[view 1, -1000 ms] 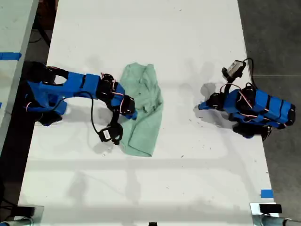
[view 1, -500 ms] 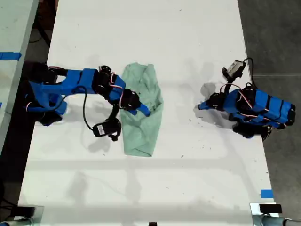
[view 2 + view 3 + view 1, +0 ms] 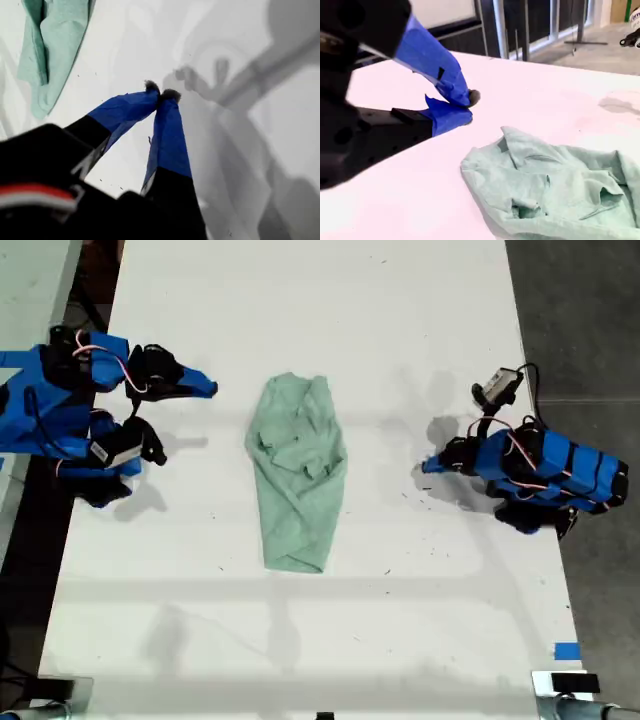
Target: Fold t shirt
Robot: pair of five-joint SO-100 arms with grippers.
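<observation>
1. Jaws of my second gripper (image 3: 468,106) are closed tip to tip and hold nothing. In the exterior view this gripper (image 3: 208,388) points toward that view's right and appears to be clear of the table (image 3: 400,320), since its shadow falls apart from it.
2. My first gripper (image 3: 161,93) is also pinched together and empty. In the exterior view it (image 3: 428,466) sits low, its arm folded back at that view's right, pointing toward that view's left.
3. The shirt (image 3: 297,475) lies flat on the table between the two grippers and touches neither. It is bunched into a long, wrinkled strip.
4. Its long axis runs top to bottom in the exterior view, across the line joining the two grippers. The wider end is toward that view's top, the narrower end toward its bottom.
5. My second gripper is the nearer one. It is level with the wider end, and the shirt (image 3: 555,190) lies just beyond its tips.
6. My first gripper faces the middle of the strip from farther off, and the shirt (image 3: 50,45) is well apart from its tips.
7. In my judgement, a fold along the length calls for an end grasp, and my second gripper is better placed for the wider end.
</observation>
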